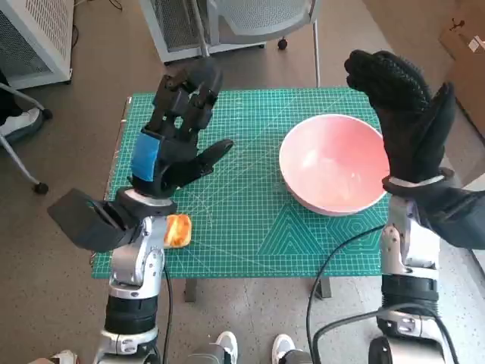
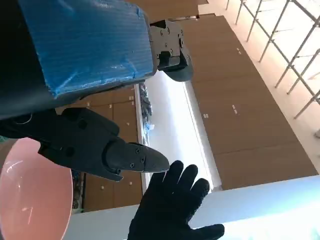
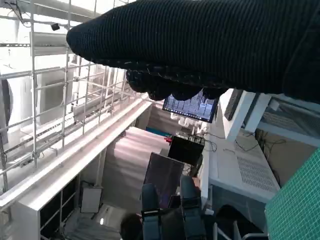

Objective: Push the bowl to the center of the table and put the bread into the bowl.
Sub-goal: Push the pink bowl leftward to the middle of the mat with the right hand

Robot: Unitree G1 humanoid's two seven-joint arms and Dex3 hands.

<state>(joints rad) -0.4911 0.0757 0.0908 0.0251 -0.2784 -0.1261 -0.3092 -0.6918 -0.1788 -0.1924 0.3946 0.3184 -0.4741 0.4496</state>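
Note:
A pink bowl (image 1: pixel 333 163) stands on the right part of the green cutting mat (image 1: pixel 242 220); its rim also shows in the left wrist view (image 2: pixel 30 195). A golden piece of bread (image 1: pixel 179 230) lies near the mat's front left edge, partly hidden by my left wrist. My left hand (image 1: pixel 178 129) is raised above the mat's left side, fingers spread, holding nothing. My right hand (image 1: pixel 405 114) in its black glove is raised over the bowl's right rim, fingers up and apart, empty; the left wrist view shows this glove (image 2: pixel 172 207) too.
A chair base with castors (image 1: pixel 242 23) stands behind the table. A white cabinet (image 1: pixel 34 34) is at the back left and a cardboard box (image 1: pixel 464 45) at the far right. Someone's shoes (image 1: pixel 250 349) show below the table's front edge.

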